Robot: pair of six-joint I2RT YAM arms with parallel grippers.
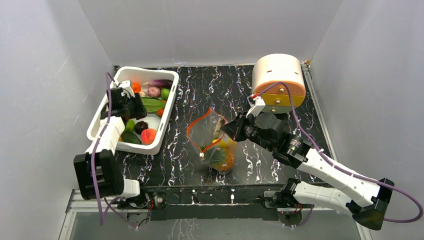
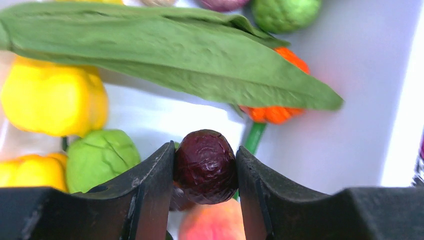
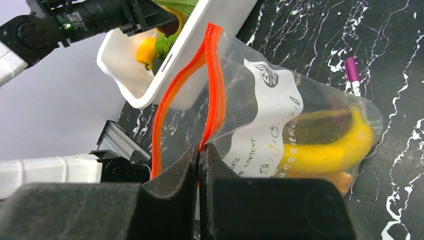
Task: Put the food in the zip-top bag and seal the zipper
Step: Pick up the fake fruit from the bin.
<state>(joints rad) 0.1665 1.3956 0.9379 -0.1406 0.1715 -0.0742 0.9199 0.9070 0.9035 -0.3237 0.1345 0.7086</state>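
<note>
The food lies in a white tub (image 1: pixel 166 116): a long green leaf (image 2: pixel 170 55), yellow peppers (image 2: pixel 52 97), green pieces (image 2: pixel 100 157), an orange piece (image 2: pixel 277 112) and a peach (image 2: pixel 212 225). Over the tub, my left gripper (image 2: pixel 205 167) is shut on a dark maroon fruit (image 2: pixel 205 160), pinched between both fingers. The zip-top bag (image 1: pixel 214 145) stands mid-table with its mouth open. It holds a yellow banana (image 3: pixel 330 150) and other pieces. My right gripper (image 3: pixel 200 150) is shut on the bag's rim at the orange-red zipper (image 3: pixel 215 75).
A round peach-coloured container (image 1: pixel 278 80) with a drawer stands at the back right, behind the right arm. A purple pen (image 3: pixel 351 70) lies on the black marbled table beyond the bag. White walls close in the left, back and right sides.
</note>
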